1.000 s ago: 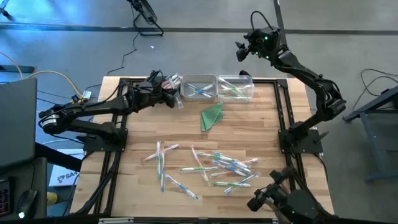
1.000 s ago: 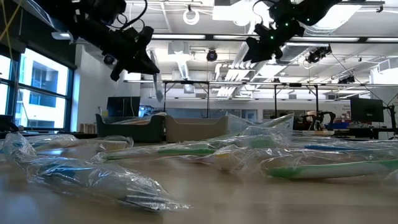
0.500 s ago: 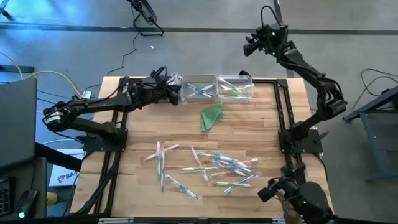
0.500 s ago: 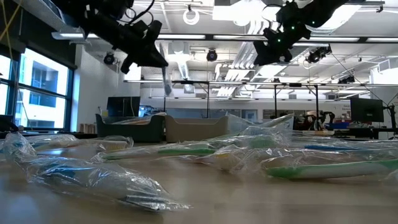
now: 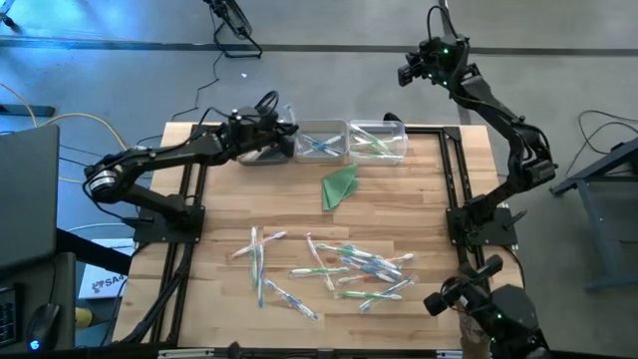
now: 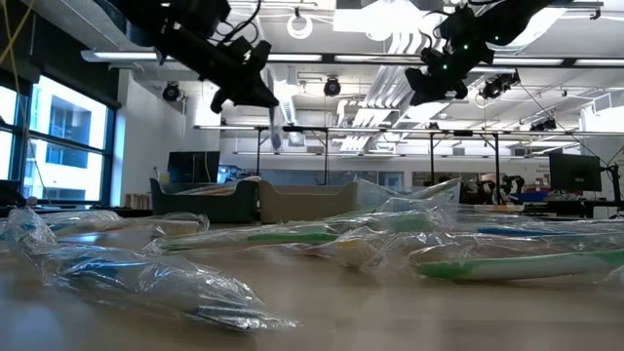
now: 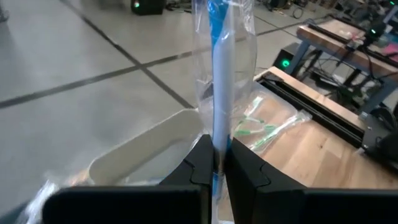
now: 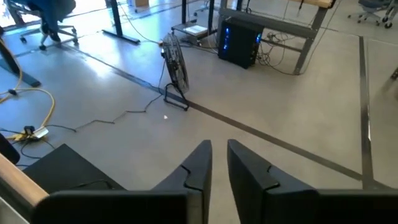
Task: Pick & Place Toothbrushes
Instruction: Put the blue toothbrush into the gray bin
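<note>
At the near end of the table [image 5: 214, 249] lies the loose scatter of toothbrushes [image 5: 344, 267], each in a clear wrapper, spread from the middle toward the right and pointing every which way. Neither gripper is near them. A little farther in, just right of centre, sits the folded green cloth [image 5: 340, 184], which is no part of the job.

Along the far edge stand three bins side by side: the left bin [image 5: 261, 156], the middle bin [image 5: 319, 141] with blue-accented brushes in it, and the right bin [image 5: 380, 140] with green ones.

The left gripper [image 5: 284, 128] is at work here, hovering high at the far left, above the seam between the left and middle bins. Its fingers are clamped on a wrapped blue toothbrush [image 7: 220, 68], pinched low on the handle. The brush stands crosswise in the fingertips, its long axis across the line of the gripper.

That is the relation that matters: the blue-filled middle bin lies just to the right of the gripper — likely a short shift right, then a release.

The right gripper [image 5: 411, 74] waits beyond the table's far right corner, over the floor, its fingers nearly together and grasping nothing.
</note>
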### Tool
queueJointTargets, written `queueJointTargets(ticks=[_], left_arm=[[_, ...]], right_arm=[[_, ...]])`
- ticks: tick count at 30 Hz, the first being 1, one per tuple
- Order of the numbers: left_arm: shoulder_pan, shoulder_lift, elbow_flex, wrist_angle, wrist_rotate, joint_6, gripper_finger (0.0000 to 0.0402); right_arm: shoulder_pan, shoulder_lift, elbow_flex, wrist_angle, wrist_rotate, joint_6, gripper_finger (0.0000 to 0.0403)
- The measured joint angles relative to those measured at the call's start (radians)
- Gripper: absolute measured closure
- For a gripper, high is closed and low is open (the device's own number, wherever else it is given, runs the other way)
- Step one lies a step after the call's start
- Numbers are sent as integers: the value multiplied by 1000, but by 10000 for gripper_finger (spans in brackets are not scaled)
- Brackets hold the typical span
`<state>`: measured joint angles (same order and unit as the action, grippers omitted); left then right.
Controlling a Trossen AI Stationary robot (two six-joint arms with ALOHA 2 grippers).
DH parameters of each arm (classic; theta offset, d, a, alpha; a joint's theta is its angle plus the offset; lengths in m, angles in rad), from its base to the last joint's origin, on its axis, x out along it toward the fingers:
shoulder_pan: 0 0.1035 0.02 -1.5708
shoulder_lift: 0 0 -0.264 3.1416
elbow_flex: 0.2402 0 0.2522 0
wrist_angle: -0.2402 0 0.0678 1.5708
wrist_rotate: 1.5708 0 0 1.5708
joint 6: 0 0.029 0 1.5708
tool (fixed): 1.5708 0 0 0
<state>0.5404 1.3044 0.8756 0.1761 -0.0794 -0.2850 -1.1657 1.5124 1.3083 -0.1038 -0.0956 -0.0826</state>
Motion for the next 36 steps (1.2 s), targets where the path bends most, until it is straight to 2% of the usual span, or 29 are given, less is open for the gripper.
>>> queueJointTargets(ticks=[6, 12, 16, 25, 36], left_arm=[[39, 101, 118, -17, 69, 91, 387], [59, 201, 242, -135, 72, 167, 387], [55, 248, 296, -155, 74, 201, 387], [70, 331, 338, -140, 77, 209, 387], [68, 396, 338, -124, 81, 228, 387]], right_arm=[[-8, 0, -1, -11, 0, 0, 381], [-7, 0, -1, -12, -1, 1, 386], [-7, 0, -2, -13, 0, 4, 386], [-7, 3, -2, -12, -1, -10, 388], [-4, 99, -2, -14, -19, -14, 388]])
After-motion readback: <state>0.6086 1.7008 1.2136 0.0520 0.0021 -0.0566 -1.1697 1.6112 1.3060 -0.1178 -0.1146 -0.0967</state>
